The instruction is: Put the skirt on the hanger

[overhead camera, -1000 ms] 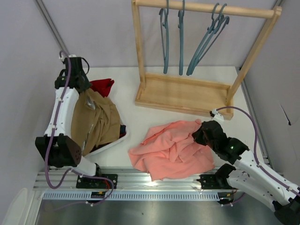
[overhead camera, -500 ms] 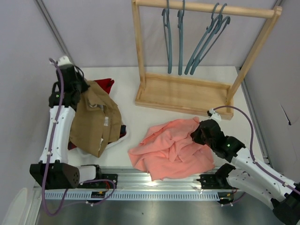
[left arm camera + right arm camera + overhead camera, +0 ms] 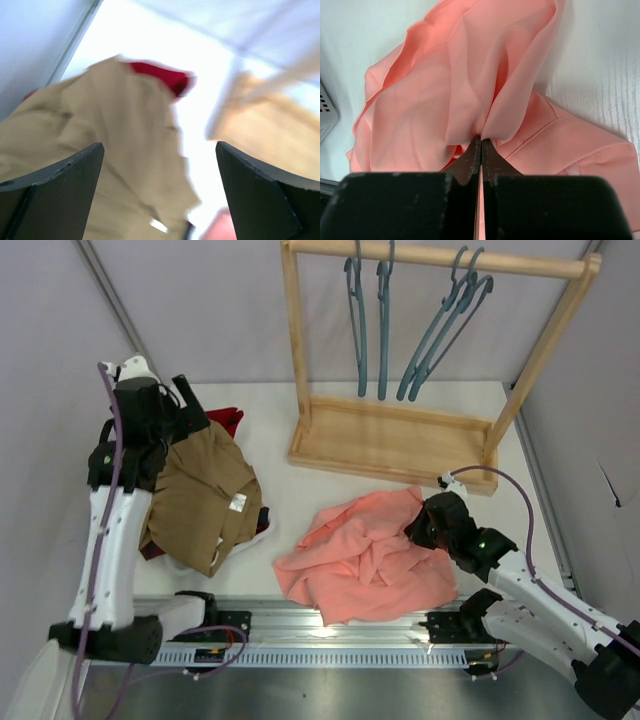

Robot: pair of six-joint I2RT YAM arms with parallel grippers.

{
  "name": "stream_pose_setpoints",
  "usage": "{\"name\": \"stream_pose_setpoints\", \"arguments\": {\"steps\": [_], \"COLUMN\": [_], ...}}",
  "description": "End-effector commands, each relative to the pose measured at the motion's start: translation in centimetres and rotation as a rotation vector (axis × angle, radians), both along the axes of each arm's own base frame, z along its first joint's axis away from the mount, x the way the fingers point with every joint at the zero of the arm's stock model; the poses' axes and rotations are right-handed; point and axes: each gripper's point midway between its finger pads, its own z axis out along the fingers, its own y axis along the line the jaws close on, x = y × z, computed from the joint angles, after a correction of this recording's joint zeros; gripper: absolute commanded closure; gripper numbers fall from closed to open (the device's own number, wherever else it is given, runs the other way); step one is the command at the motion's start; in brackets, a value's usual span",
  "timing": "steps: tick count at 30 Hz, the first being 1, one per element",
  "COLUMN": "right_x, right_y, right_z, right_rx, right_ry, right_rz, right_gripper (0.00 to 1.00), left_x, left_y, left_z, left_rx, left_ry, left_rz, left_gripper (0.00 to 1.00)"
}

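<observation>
The salmon-pink skirt (image 3: 365, 558) lies crumpled on the table in front of the right arm. My right gripper (image 3: 428, 523) is shut on a fold at the skirt's right edge; in the right wrist view the jaws (image 3: 481, 140) pinch the pink cloth (image 3: 470, 75) together. Several teal hangers (image 3: 383, 315) hang from the wooden rack's rail at the back. My left gripper (image 3: 185, 420) is raised over the tan-brown garment (image 3: 200, 500), open and empty; its wrist view shows the tan garment (image 3: 100, 145) blurred between wide-apart fingers (image 3: 60, 195).
The wooden rack (image 3: 390, 440) stands at the back centre on a flat base. A dark red garment (image 3: 225, 420) lies behind the tan one at the left, over a white tray edge (image 3: 262, 530). Grey walls close both sides.
My left gripper held the tan garment lifted, then opened; the garment dropped back onto the pile and the arm rose. The right gripper stays shut on the skirt, nudged slightly back.
</observation>
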Motion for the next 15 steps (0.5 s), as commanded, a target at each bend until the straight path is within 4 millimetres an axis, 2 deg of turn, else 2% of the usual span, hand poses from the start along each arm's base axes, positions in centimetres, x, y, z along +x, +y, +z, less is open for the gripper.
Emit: {"name": "stream_pose_setpoints", "arguments": {"steps": [1, 5, 8, 11, 12, 13, 15], "right_x": [0.1, -0.1, 0.0, 0.1, 0.2, 0.2, 0.2], "right_y": [0.3, -0.1, -0.5, -0.8, -0.9, -0.8, -0.9], "right_z": [0.0, -0.1, -0.1, -0.2, -0.2, -0.2, -0.2], "right_rx": [0.011, 0.013, 0.008, 0.013, 0.018, 0.025, 0.031], "right_ry": [-0.006, -0.006, -0.009, -0.012, -0.014, -0.011, -0.009], "right_rz": [0.032, 0.033, 0.02, 0.018, 0.011, 0.017, 0.015], "right_gripper": [1.0, 1.0, 1.0, 1.0, 1.0, 1.0, 1.0], "left_x": [-4.3, -6.0, -6.9, -7.3, -6.8, -7.2, -7.1], "left_y": [-5.0, -11.2, -14.1, -17.4, -18.8, -20.2, -20.6], "left_z": [3.8, 0.5, -4.6, -8.7, -9.3, -10.1, -11.1], "left_rx": [0.038, 0.023, 0.032, -0.007, -0.03, -0.028, 0.006], "left_ry": [-0.053, 0.015, 0.109, 0.188, 0.182, 0.193, 0.211], "left_rz": [-0.12, -0.223, -0.236, -0.291, -0.308, -0.35, -0.334], "left_gripper": [0.01, 0.02, 0.03, 0.05, 0.06, 0.06, 0.06]}}
